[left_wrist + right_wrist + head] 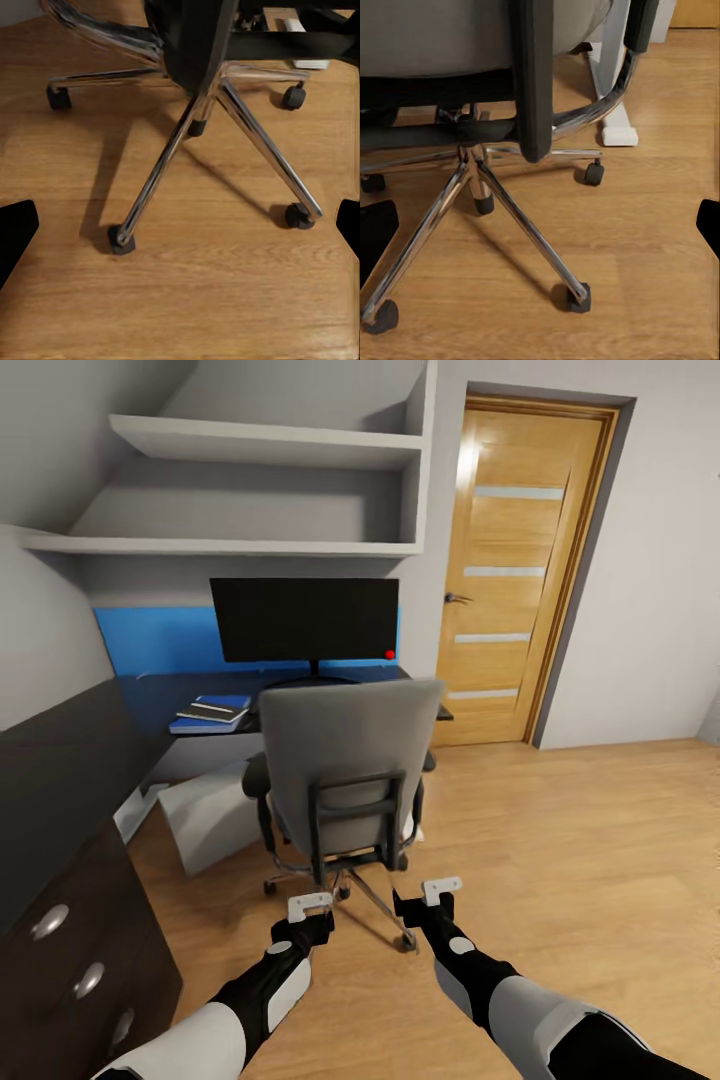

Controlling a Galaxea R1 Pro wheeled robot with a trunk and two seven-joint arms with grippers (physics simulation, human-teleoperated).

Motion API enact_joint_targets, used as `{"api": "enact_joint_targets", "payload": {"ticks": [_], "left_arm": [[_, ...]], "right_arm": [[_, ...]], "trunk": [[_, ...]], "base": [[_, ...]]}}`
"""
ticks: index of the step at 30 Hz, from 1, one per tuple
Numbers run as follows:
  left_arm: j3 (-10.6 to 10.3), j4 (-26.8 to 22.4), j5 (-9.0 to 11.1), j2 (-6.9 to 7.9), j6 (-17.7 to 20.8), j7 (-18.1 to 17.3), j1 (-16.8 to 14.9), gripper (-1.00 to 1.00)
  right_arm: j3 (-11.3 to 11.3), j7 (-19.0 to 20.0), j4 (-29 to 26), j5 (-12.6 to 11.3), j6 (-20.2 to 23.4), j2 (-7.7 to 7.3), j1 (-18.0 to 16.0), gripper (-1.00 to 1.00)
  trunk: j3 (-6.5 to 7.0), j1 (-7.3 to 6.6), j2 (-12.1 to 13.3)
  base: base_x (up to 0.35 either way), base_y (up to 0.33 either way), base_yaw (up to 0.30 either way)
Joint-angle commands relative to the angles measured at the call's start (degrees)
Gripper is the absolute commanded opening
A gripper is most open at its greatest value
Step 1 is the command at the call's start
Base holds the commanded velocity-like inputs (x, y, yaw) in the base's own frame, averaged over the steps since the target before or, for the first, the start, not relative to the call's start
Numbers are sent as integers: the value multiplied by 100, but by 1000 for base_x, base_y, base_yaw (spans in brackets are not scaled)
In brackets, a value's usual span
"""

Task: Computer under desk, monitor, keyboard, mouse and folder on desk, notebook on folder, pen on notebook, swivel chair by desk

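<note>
Facing the tall grey back of the swivel chair (345,760), the robot holds both arms low and forward, just behind the chrome five-star base (202,112). The left claw (309,906) and the right claw (441,886) both hang above the wood floor (600,840), fingers apart and holding nothing; the dark fingertips (15,232) stand wide at the edges of the left wrist view. The chair stands just before the long black-topped surface (150,695), whose near-left run carries black drawers with round silver knobs (50,922). On the far part stands the wide black monitor (305,618), and left of it lie the bright blue folder (222,702) and a thin grey notebook (212,712), stacked or overlapping. A light grey boxy computer (210,815) leans tilted on the floor under the surface, left of the chair.

The risk, as I judge it, is the casters: a push off-centre could spin the chair or roll it into the tilted computer.
</note>
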Motion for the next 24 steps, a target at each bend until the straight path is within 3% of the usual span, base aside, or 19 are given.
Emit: {"api": "enact_joint_targets", "payload": {"ticks": [1,15,24], "left_arm": [[-49,3,58,3,-27,36,-5,100],[-37,3,80,3,-16,66,-5,100],[95,-6,98,11,-10,120,-5,100]], "right_arm": [[50,-30,2,-31,-15,1,-3,100],[33,-43,-21,-32,-15,1,-3,100],[15,-47,-1,-66,-216,-8,-4,100]], "trunk": [[-5,-5,-3],[246,-312,559],[408,-510,920]], "base": [[-335,-104,0],[-326,-22,0],[-41,0,0]]}}
